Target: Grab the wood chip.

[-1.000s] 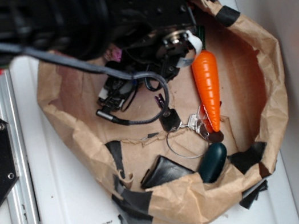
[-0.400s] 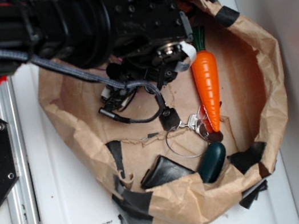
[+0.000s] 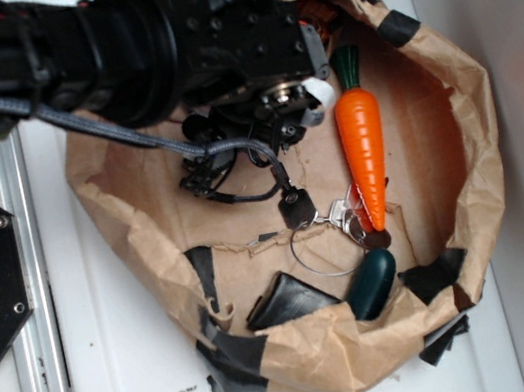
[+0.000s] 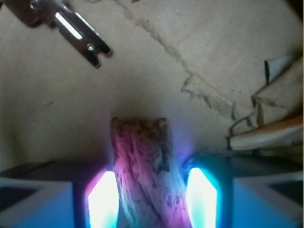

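Observation:
The wood chip (image 4: 145,166) is a rough brown chunk with splintery grain. In the wrist view it lies on the brown paper and runs slightly slantwise between my two glowing fingertips. My gripper (image 4: 152,199) is open, with one jaw on each side of the chip and only narrow gaps to it. In the exterior view my gripper (image 3: 209,170) is low inside the paper bag (image 3: 445,82), left of the toy carrot (image 3: 362,143). My arm hides the chip there.
The bag's crumpled walls, patched with black tape, ring the work area. A key ring with keys (image 3: 334,229), a dark flat pouch (image 3: 285,298) and a dark green oval object (image 3: 374,283) lie near the front wall. A metal clip (image 4: 76,31) lies beyond the chip.
My arm has shifted left and looks smaller and sharper, as if lower in the bag. The cable has bunched closer to the gripper. The carrot and keys have not moved.

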You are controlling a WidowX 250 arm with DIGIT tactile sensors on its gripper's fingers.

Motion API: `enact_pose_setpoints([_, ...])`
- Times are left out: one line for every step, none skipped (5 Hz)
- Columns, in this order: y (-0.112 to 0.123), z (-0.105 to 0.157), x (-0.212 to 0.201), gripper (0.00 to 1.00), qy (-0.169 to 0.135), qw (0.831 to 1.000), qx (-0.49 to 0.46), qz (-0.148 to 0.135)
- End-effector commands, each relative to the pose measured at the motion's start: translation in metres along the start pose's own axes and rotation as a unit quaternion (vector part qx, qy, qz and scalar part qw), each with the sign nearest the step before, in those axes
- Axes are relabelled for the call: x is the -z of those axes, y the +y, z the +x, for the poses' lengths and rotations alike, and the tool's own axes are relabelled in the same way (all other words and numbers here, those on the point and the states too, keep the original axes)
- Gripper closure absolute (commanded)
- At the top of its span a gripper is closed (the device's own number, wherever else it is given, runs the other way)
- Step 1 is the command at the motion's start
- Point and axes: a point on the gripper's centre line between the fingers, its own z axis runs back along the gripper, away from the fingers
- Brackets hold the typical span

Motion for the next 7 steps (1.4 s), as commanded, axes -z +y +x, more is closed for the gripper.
enact_pose_setpoints([-0.007,0.006,-0.005,1.00,-0.013,1.000,-0.013,0.015])
enact_pose_setpoints([-0.007,0.003,-0.012,1.00,-0.020,0.999,-0.033,0.023])
enact_pose_setpoints([-0.013,0.001,-0.050,1.00,-0.055,0.994,-0.094,0.025])
enact_pose_setpoints([-0.020,0.000,-0.102,1.00,-0.107,0.982,-0.157,-0.009])
enact_pose_setpoints([-0.025,-0.001,-0.153,1.00,-0.136,0.970,-0.199,-0.035])
enact_pose_setpoints([-0.027,0.011,-0.165,1.00,-0.125,0.960,-0.247,-0.037])
enact_pose_setpoints([-0.025,0.020,-0.162,1.00,-0.128,0.958,-0.257,-0.022])
